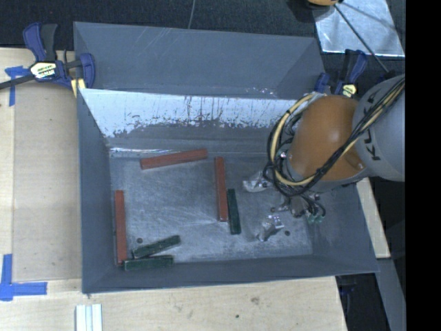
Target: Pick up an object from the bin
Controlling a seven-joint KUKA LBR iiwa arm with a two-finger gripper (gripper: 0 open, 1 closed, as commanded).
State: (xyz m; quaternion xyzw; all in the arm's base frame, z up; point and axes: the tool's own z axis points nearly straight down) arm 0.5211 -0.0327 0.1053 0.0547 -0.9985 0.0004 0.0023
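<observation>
My gripper (262, 208) is low over the right part of the bin floor, under the orange wrist cover. Its two metal fingertips (253, 183) stand well apart, open, with nothing between them. Just left of the gripper lies a short dark green stick (233, 211), pointing front to back. A longer red-brown stick (220, 188) lies right beside it, on its left, also front to back. The fingers touch neither stick.
Another red-brown stick (173, 159) lies crosswise near the back wall. A third red-brown stick (120, 226) runs along the left wall. Two dark green sticks (157, 245) (148, 262) lie at the front left corner. The arm and its cables cover the bin's right side.
</observation>
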